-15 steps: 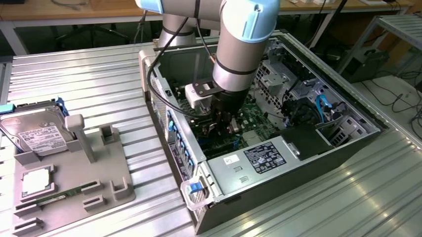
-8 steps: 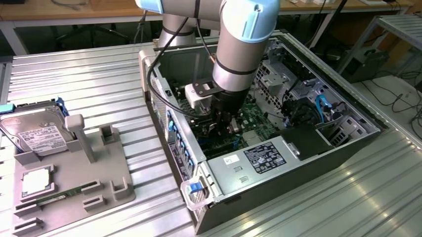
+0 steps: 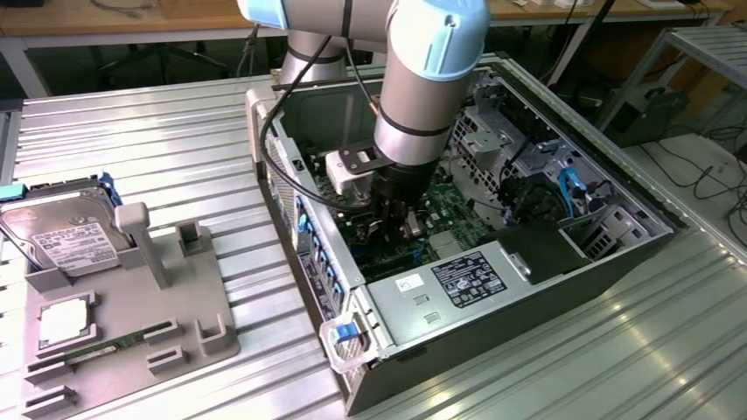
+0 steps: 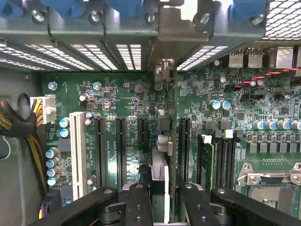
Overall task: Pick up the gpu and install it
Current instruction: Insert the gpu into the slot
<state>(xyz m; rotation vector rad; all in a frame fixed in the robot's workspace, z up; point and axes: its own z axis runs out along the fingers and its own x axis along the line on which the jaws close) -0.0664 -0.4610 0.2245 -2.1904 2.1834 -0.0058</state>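
Here, ribbed metal table (image 3: 175,131) under open computer case (image 3: 607,262).

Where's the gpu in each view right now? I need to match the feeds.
Exterior view: the gpu sits at the gripper, deep inside the open case, largely hidden.
Wrist view: the gpu is edge-on in the gripper, over the slots.
Shared landmark: the green motherboard.

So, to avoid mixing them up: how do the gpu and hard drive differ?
The gpu is thin, the hard drive boxy with a white label. The gpu stands on edge inside the case, gripped by the hand; the hard drive rests on the grey tray outside.
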